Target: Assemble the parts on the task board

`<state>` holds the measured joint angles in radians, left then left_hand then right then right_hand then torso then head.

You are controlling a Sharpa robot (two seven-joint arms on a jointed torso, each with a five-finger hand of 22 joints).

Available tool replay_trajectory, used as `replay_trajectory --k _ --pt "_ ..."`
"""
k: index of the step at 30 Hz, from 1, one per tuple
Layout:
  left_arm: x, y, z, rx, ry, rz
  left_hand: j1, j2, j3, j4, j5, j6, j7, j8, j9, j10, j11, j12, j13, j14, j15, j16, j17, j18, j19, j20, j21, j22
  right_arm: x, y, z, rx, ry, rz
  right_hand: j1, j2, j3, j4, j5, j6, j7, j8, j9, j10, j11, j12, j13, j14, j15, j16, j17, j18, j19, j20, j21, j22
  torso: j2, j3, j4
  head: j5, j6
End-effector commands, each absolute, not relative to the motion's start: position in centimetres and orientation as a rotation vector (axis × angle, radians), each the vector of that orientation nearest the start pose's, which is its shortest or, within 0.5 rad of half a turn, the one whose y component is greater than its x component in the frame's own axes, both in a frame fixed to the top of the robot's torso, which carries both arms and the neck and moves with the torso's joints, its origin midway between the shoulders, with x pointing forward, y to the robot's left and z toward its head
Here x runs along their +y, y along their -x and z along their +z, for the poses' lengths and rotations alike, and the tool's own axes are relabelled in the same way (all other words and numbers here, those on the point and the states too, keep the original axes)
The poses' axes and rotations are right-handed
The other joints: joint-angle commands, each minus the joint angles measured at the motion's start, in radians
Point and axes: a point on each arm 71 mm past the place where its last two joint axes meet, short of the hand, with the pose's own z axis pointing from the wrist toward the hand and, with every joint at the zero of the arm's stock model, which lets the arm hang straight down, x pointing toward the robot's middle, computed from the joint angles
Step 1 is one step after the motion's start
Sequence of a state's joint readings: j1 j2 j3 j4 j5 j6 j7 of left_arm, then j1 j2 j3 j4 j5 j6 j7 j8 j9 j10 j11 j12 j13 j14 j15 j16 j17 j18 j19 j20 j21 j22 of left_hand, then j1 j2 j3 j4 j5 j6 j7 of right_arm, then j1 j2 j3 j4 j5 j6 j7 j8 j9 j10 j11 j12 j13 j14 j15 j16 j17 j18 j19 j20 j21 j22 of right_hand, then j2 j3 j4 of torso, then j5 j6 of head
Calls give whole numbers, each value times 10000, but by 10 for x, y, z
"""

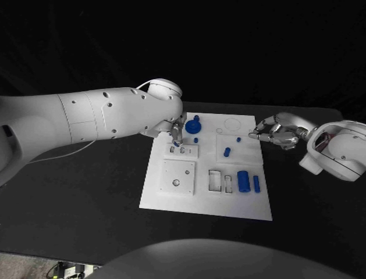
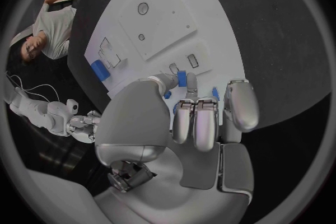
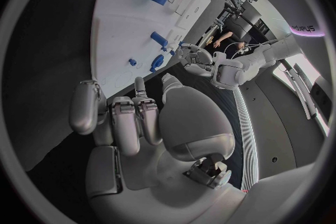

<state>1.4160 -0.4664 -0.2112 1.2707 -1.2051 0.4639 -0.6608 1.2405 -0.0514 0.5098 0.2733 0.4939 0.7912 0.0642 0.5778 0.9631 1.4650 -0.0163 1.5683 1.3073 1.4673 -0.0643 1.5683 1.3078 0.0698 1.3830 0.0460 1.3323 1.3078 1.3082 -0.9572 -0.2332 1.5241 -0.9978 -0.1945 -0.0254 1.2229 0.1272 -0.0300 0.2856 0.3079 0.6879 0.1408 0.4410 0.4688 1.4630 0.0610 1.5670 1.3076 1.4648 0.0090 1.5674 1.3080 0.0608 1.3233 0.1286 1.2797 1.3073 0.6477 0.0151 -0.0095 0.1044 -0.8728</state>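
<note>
Worktop (image 1: pixel 82 192): black; you have the white task board (image 1: pixel 174 200) lying at its middle.
Task board: a raised square plate (image 1: pixel 177 176) sits on its left side, with two open rectangular slots (image 1: pixel 221 182) just beside it.
Blue parts, near side: you will find a thick cylinder (image 1: pixel 243 181) and a thin bar (image 1: pixel 256 183) side by side, right of the slots.
Blue parts, middle: a short peg (image 1: pixel 227 152) stands near the board's centre; a smaller piece (image 1: pixel 196 140) lies beyond it.
Blue parts, far side: a round knobbed piece (image 1: pixel 193 125) sits at the far left corner, just beside the left robot hand.
Left robot hand (image 1: pixel 171 131): over the board's far left corner, fingers curled down toward the board. You cannot tell from these views whether it pinches anything.
Right robot hand (image 1: pixel 271 133): at the board's far right edge, fingers curled inward, nothing visible in them.
</note>
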Motion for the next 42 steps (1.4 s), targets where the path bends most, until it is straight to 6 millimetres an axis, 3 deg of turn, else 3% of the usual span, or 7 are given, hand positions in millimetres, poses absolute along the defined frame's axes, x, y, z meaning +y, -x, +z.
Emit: replay_trajectory --k 1,7,20,42 --pt "113 -522 -194 24179 -3874 511 46 -17 1418 -1528 134 258 -175 1336 72 1058 -92 25 2635 1035 -54 25 2630 -38 85 -20 87 1236 -259 -472 -213 19710 -1851 7618 103 38 50 -15 7 -32 12 -65 -12 1078 66 38 2632 1060 67 34 2628 194 -69 -20 -65 1556 -18 1 5 28 2" --pt "107 -521 -196 24592 -3409 -3 -92 -42 1347 -1635 475 411 -214 1279 42 1058 -127 25 2635 1035 -90 25 2630 -63 178 -53 175 1317 -258 -473 -214 19721 -1821 7643 116 42 55 -14 9 -38 16 -72 -17 1078 69 38 2632 1060 72 34 2628 211 -127 -16 -138 1531 -12 2 11 54 2" --pt "99 -520 -197 24652 -2645 -728 -250 13 1175 -1794 865 575 -250 1122 -48 1058 -166 25 2635 1035 -129 25 2630 -84 264 -94 245 1390 -257 -472 -214 19753 -1801 7664 139 40 61 -13 13 -40 22 -81 -26 1078 76 38 2632 1060 79 34 2628 237 -219 -8 -257 1491 3 -1 1 83 2" --pt "98 -521 -205 24849 -2556 -586 -288 46 1124 -1860 928 644 -263 1060 -88 1058 -179 25 2635 1035 -142 25 2630 -76 250 -106 211 1380 -258 -471 -214 19760 -1818 7655 151 33 60 -12 18 -40 25 -85 -31 1078 77 38 2632 1060 82 34 2628 247 -253 -3 -305 1476 -8 2 5 96 2"
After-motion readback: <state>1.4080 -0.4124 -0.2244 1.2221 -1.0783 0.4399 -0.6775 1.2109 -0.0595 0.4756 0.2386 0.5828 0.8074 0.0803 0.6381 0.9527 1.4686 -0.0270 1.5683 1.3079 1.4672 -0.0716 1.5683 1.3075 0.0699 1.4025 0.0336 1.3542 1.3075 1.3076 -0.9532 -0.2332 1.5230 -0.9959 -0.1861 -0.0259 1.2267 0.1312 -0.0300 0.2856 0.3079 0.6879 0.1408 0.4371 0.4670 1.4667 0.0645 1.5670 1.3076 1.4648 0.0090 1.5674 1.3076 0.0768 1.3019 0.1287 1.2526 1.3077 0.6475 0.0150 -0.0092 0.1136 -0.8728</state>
